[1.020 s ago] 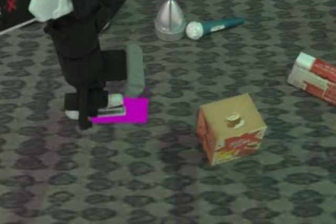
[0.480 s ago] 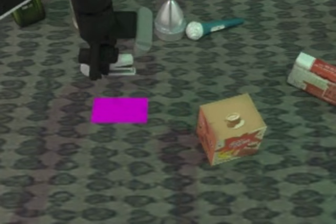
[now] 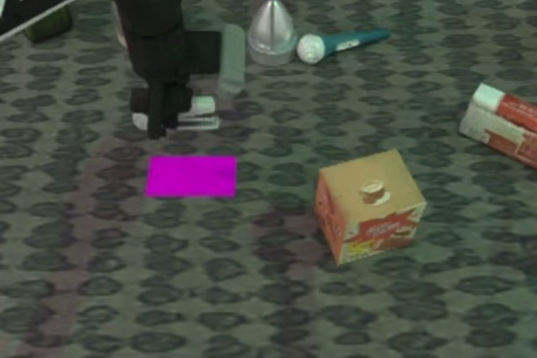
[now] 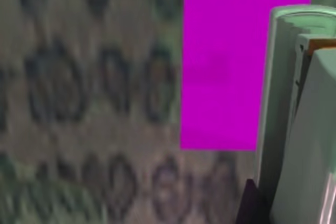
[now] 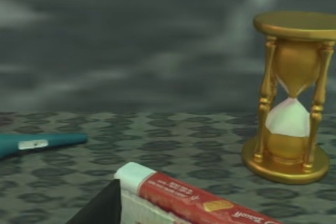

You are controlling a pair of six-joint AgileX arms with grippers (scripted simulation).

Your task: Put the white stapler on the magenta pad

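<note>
The white stapler [image 3: 200, 112] hangs just beyond the far edge of the magenta pad [image 3: 191, 176], a little above the patterned cloth. My left gripper [image 3: 159, 119] is shut on its left end, black fingers pointing down. In the left wrist view the stapler [image 4: 299, 129] fills one side close to the camera, with the magenta pad [image 4: 231, 61] lying bare past it. My right arm is outside the top view. Its wrist view shows only one dark fingertip [image 5: 105, 208] beside a red and white box [image 5: 184, 195].
An hourglass [image 3: 271, 14] and a teal-handled brush [image 3: 340, 44] stand at the back. A tan carton [image 3: 369, 205] sits to the right of the pad. The red and white box [image 3: 503, 123] lies at the right edge. A dark green bottle [image 3: 46, 23] is at back left.
My left gripper carried the stapler from over the pad toward the back of the table, then came a little way back toward the pad. The pad now lies uncovered.
</note>
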